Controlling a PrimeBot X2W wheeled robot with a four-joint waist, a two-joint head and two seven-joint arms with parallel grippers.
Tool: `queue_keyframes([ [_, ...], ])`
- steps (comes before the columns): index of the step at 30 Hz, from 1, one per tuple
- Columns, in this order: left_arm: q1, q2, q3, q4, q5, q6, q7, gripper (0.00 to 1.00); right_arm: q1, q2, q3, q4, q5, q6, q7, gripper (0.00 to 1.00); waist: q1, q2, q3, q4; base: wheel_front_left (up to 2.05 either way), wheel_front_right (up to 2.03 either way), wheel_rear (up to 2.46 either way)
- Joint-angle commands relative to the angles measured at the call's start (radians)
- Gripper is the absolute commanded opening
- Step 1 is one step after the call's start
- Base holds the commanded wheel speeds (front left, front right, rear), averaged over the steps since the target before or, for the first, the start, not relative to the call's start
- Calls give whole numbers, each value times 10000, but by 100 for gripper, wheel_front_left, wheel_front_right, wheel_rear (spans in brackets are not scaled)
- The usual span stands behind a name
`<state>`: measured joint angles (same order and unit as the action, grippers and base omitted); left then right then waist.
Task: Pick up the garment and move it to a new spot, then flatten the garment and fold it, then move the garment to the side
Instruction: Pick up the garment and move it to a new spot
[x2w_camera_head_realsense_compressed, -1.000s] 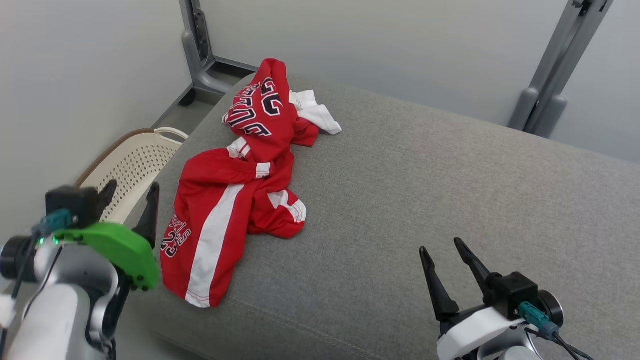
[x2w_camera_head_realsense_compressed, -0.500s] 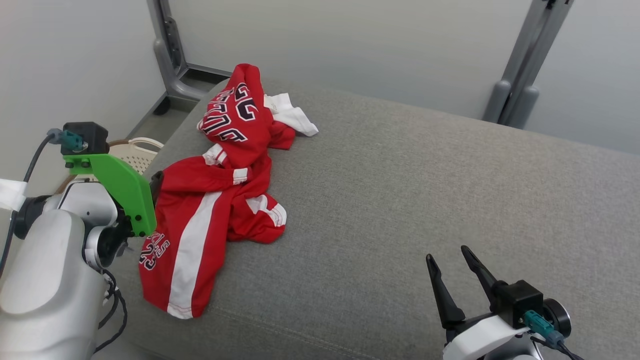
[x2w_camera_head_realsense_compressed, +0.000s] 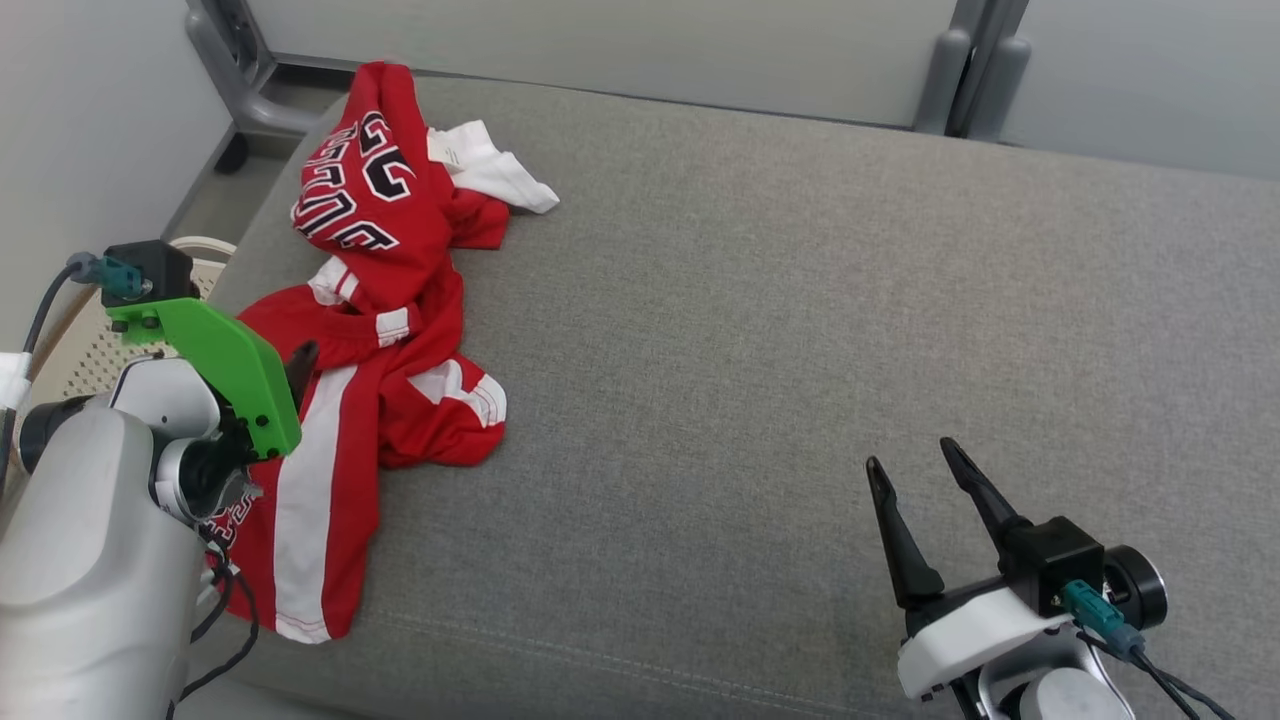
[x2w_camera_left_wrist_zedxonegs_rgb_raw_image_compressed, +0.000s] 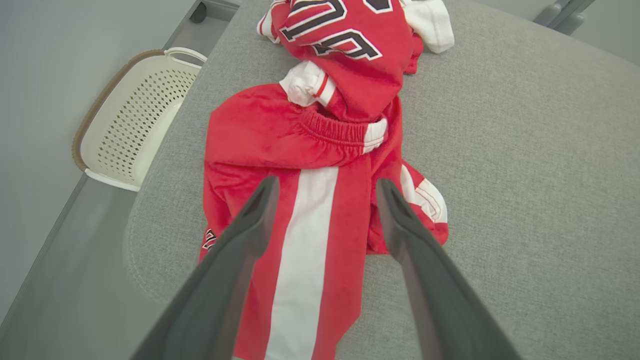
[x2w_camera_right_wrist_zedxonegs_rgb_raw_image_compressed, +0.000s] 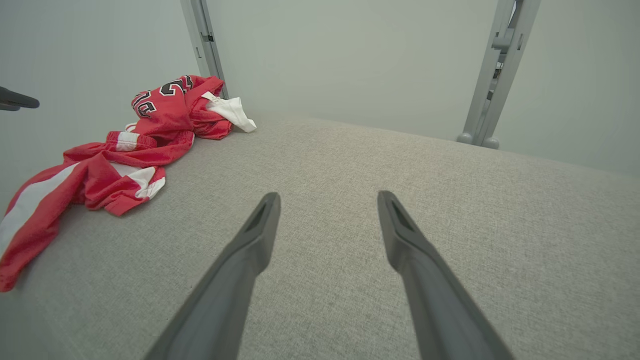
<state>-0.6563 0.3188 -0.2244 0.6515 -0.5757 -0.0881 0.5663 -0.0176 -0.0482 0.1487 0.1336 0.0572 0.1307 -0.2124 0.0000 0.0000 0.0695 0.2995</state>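
A crumpled red garment (x2w_camera_head_realsense_compressed: 385, 330) with white stripes and dark lettering lies bunched at the left end of a grey cushioned surface (x2w_camera_head_realsense_compressed: 800, 330). In the left wrist view the garment (x2w_camera_left_wrist_zedxonegs_rgb_raw_image_compressed: 320, 150) spreads below my left gripper (x2w_camera_left_wrist_zedxonegs_rgb_raw_image_compressed: 324, 187), which hovers open above the white stripe, nothing between its fingers. In the head view a green bracket and the pale forearm hide most of that gripper; one dark fingertip (x2w_camera_head_realsense_compressed: 300, 362) shows over the cloth. My right gripper (x2w_camera_head_realsense_compressed: 915, 465) stands open at the lower right, far from the garment (x2w_camera_right_wrist_zedxonegs_rgb_raw_image_compressed: 115, 155), and above bare fabric (x2w_camera_right_wrist_zedxonegs_rgb_raw_image_compressed: 327, 197).
A cream perforated laundry basket (x2w_camera_left_wrist_zedxonegs_rgb_raw_image_compressed: 135, 130) sits on the floor beside the surface's left end. Grey metal stand legs rise behind the surface at the back left (x2w_camera_head_realsense_compressed: 230, 70) and back right (x2w_camera_head_realsense_compressed: 965, 65). Pale walls close the back.
The head camera has swung, shifting the whole scene left and up. My left arm has come down and moved in over the garment's near part. The right gripper stays open but has moved a little.
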Motion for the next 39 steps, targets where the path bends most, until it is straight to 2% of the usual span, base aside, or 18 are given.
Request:
queue_keyframes([
  [1,-246,-61,14,43,-128,-55,3,100,-196,-42,-65,-113,-90,1,50,100,0,0,737,-361,0,0,0],
  [18,-598,154,-290,264,92,19,-129,100,-993,-40,-101,-888,-490,1,247,100,0,0,2203,-757,0,0,0],
  [24,-928,408,-292,320,512,378,-875,100,-1165,-40,42,-1026,-510,1,211,100,0,0,2608,-1027,0,0,0],
  [38,-1143,807,-337,1000,698,633,-1315,100,-1470,-39,61,-975,-497,1,95,100,0,0,3178,-1517,0,0,0],
  [39,-1117,808,-336,1058,655,615,-1295,69,-1475,-39,49,-966,-496,1,81,100,0,0,3196,-1527,0,0,0],
])
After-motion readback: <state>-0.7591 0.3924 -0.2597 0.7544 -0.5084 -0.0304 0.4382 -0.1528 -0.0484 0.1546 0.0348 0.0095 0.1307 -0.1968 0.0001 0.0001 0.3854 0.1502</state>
